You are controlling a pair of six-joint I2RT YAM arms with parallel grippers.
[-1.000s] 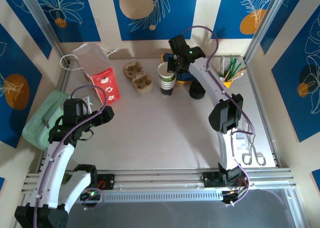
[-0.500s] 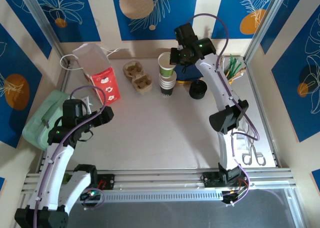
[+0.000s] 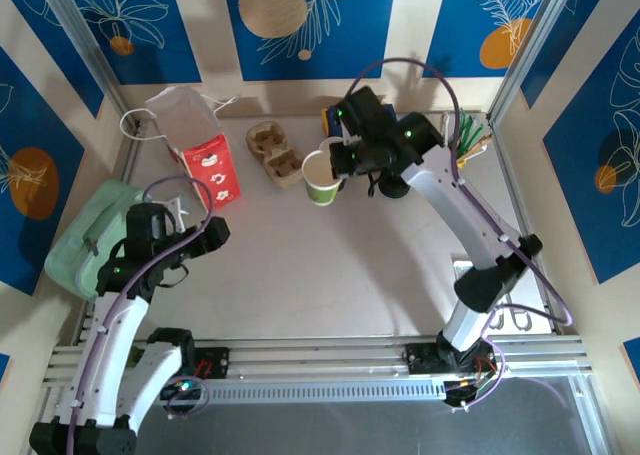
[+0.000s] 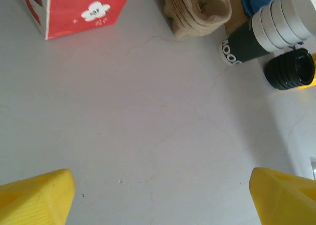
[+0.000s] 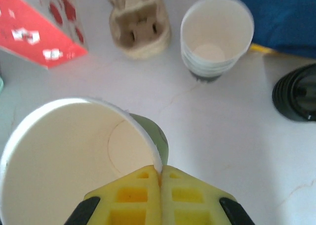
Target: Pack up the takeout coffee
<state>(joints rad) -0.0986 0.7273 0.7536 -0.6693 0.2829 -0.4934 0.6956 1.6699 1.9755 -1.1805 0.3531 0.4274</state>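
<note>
The takeout coffee cup (image 3: 320, 178) is a small paper cup with lime-green sides, a white inside and no lid on it. My right gripper (image 3: 337, 165) is shut on its rim and holds it tilted above the table, left of the cup stack. In the right wrist view the cup (image 5: 74, 151) fills the lower left, its rim pinched between the yellow fingers of the gripper (image 5: 160, 171). My left gripper (image 3: 215, 233) is open over bare table at the left, its gripper (image 4: 163, 195) with nothing between the fingertips (image 4: 34, 195).
A stack of lidless cups (image 5: 215, 37) stands at the back, black lids (image 5: 296, 94) to its right. A cardboard cup carrier (image 3: 278, 155) and a red-and-white paper bag (image 3: 205, 160) sit at back left. A green pouch (image 3: 90, 235) lies at the left edge.
The right gripper lifted the top cup off the stack, then carried it left and toward the front. The left arm barely moved.
</note>
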